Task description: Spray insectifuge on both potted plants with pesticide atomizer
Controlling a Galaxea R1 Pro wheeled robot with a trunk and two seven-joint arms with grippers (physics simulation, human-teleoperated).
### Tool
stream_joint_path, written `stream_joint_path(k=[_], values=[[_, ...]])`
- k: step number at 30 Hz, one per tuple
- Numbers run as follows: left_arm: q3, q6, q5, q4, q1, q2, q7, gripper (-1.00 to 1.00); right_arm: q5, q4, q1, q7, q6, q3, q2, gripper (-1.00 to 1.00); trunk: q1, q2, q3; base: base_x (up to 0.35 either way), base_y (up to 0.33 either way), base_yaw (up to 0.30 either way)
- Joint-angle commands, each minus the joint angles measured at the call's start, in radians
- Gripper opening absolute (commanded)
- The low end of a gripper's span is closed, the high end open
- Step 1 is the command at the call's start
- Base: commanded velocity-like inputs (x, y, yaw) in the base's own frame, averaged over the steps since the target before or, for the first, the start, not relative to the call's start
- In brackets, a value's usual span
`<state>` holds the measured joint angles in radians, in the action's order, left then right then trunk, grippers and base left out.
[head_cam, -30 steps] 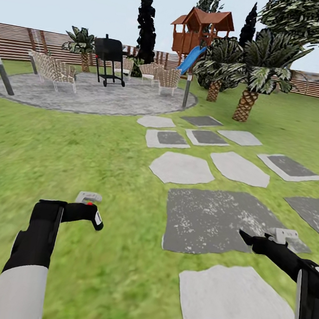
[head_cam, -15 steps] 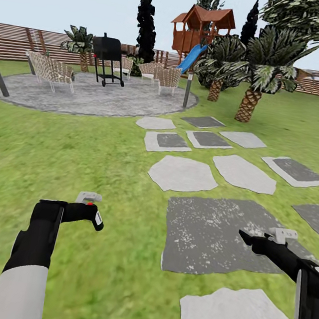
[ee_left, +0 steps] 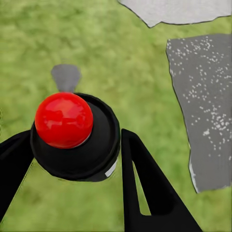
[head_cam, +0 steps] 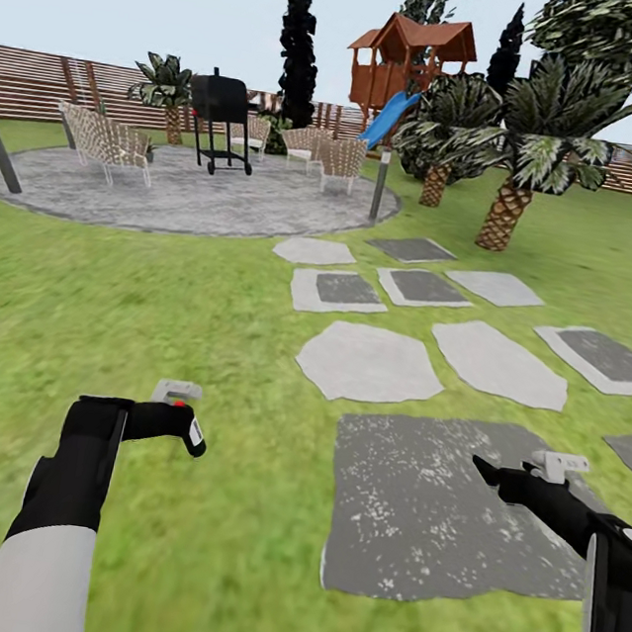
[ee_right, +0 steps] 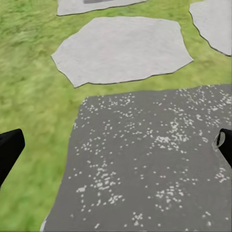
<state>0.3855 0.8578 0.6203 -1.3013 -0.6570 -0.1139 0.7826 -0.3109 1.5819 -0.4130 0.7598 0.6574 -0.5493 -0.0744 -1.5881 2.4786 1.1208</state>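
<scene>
Head view. The left gripper (head_cam: 182,426), at 7 o'clock in the frame, has its jaws pinched on the pesticide atomizer (head_cam: 177,401), whose red button shows just above the black fingers. The right gripper (head_cam: 495,474), at 4 o'clock, hangs over a dark speckled paving slab (head_cam: 430,511); its jaws cannot be judged from here. Pale stepping stones (head_cam: 370,361) run toward 12 o'clock across the lawn (head_cam: 137,312) to a round paved patio (head_cam: 173,192) carrying wicker chairs (head_cam: 105,141) and a black grill (head_cam: 219,104). Palms (head_cam: 522,154) stand at 1 o'clock, a wooden playhouse (head_cam: 409,64) with a blue slide at 12 o'clock, and a slatted fence (head_cam: 48,81) closes the garden behind.

Left wrist view. The atomizer's red button (ee_left: 64,120) sits on its black cap, held between the two black fingers (ee_left: 145,183); a grey nozzle (ee_left: 65,77) projects beyond it over grass.

Right wrist view. The jaws are spread wide, one fingertip (ee_right: 8,147) at each side edge, with nothing between them; the speckled slab (ee_right: 150,159) and a pale stone (ee_right: 123,48) lie below.
</scene>
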Motion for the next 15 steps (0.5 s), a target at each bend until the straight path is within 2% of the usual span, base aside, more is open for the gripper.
stream_joint_path(k=[1, 6, 15], values=[[0.002, 0.003, 0.009, -0.001, -0.001, -0.001, 0.01, -1.0, -0.01, 0.001, -0.001, 0.01, 0.002, -0.001, 0.0, 1.0, 0.0, 0.0, 0.001, 0.33, 0.0, 0.075], [0.001, 0.003, 0.009, -0.001, -0.001, -0.002, 0.01, -1.0, -0.01, 0.001, -0.001, 0.01, 0.002, -0.001, 0.001, 1.0, 0.0, 0.0, -0.004, 0.33, 0.0, 0.151], [0.001, 0.003, 0.009, -0.001, -0.001, -0.003, 0.01, -1.0, -0.011, 0.001, -0.001, 0.009, 0.002, -0.001, 0.001, 1.0, 0.0, 0.0, -0.011, 0.331, 0.0, 0.217]])
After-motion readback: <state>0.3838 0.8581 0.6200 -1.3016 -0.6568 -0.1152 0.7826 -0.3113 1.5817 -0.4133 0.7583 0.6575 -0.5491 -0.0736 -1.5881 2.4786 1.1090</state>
